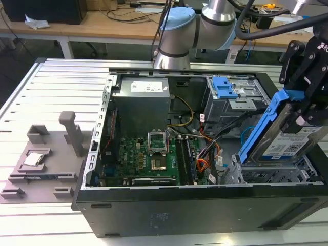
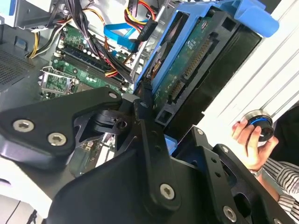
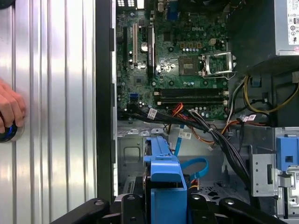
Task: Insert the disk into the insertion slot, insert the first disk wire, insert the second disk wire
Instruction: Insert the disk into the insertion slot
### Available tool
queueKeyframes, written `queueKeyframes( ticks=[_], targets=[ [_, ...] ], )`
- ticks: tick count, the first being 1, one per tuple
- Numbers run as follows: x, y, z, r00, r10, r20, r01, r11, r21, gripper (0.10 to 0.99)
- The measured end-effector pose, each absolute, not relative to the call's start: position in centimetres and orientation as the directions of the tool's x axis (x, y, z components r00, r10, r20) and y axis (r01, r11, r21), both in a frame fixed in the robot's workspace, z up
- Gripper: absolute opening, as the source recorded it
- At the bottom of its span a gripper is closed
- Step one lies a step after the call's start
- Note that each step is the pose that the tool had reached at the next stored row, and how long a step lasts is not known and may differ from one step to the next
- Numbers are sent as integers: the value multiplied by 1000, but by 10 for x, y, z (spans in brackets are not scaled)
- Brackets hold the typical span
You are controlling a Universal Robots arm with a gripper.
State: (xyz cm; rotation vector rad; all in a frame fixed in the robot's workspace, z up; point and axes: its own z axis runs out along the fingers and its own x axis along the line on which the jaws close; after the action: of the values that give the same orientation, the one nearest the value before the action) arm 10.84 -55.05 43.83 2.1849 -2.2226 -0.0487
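A ribbed metal table (image 1: 56, 82) is carrying an open computer case (image 1: 205, 215), and a grey plastic holder (image 1: 46, 166) is lying beside it toward the exterior view's left.

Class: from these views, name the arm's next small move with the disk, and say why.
Probably level the disk and ease it lower: the gripper grips it steeply tilted, its lower edge by the insertion slot, not yet inside.
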Motion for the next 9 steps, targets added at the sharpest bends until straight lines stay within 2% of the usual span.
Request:
queueKeyframes(
  ticks=[9],
  targets=[
    [108, -550, 424, -12, -1000, -4, -999, 12, 39, 361]
  ],
)
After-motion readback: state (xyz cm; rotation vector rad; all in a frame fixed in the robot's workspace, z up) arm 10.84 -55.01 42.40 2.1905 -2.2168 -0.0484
